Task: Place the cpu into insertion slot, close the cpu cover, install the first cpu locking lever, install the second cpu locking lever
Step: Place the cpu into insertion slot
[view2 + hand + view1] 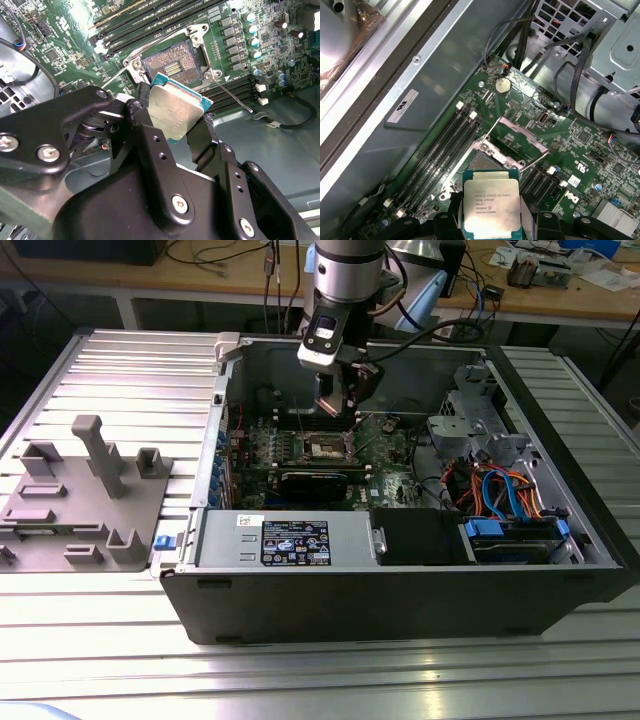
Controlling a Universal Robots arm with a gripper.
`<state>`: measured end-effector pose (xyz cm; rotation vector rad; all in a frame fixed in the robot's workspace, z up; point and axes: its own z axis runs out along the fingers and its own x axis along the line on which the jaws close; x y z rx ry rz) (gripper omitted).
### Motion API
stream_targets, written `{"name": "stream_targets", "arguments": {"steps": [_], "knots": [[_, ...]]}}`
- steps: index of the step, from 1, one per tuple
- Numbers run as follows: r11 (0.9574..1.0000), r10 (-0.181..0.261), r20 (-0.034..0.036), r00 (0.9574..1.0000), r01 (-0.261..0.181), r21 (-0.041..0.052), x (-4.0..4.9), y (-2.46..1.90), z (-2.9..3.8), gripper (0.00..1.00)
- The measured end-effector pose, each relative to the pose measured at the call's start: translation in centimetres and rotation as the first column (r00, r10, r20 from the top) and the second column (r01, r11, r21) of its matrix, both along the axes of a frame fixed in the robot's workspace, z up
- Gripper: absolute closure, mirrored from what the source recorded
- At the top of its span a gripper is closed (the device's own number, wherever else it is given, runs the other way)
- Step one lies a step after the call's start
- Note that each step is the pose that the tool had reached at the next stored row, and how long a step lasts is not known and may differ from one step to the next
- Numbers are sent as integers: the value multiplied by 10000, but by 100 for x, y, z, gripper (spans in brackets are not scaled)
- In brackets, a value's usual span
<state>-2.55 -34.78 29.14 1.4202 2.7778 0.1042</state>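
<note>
Gripper [338,405] hanging inside an open computer case [400,610], just above the insertion slot [328,447] in the exterior view, a black graphics card [315,483] just beside the slot. In the second wrist view its fingers [200,140] pinch the tilted cpu [177,112] by two edges, clear of the slot's bare dark centre; a thin locking lever [232,95] juts beside the slot. In the first wrist view the cpu cover [525,132] stands raised over the slot, memory slots [445,145] alongside.

The cpu [491,200] is silver-grey with a teal rim, the circuit board [575,150] green, the insertion slot [172,62] dark-centred.
</note>
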Motion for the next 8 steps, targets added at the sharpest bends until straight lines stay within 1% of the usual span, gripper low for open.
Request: {"name": "stream_targets", "arguments": {"steps": [8], "knots": [[9998,-214,0,9998,214,1,0,0,-4,46]]}}
